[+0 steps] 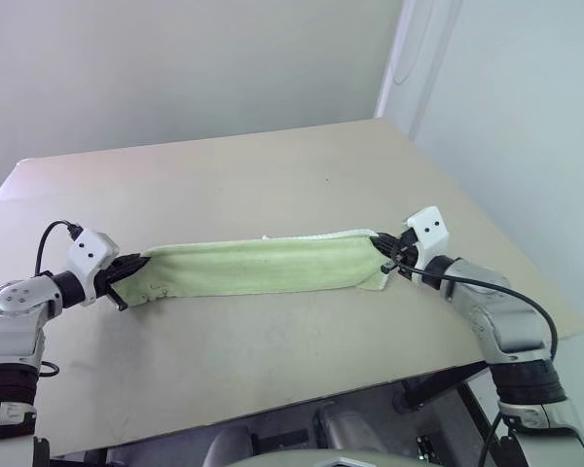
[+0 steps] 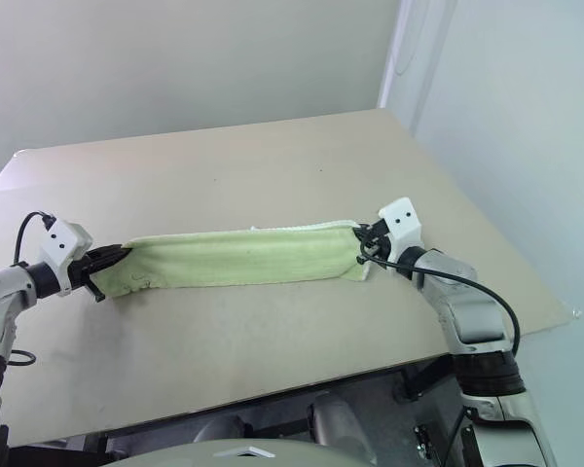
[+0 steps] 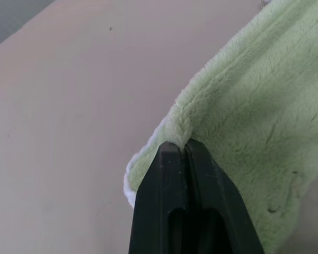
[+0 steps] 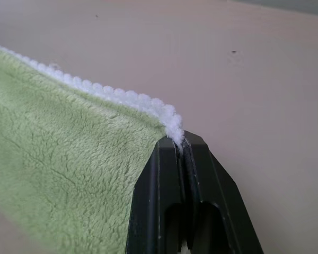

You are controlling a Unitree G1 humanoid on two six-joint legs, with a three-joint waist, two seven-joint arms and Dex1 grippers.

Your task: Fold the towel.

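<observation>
Left eye view: towel (image 1: 258,265) stretched crosswise, left-right.

The towel (image 1: 258,265) is a pale lime-green terry cloth with a whitish stitched edge, drawn out into a long narrow band that runs from 9 o'clock to 3 o'clock across the near half of the table. Each short end is gathered to a pinched corner, and the far long edge shows a thin white trim
</observation>
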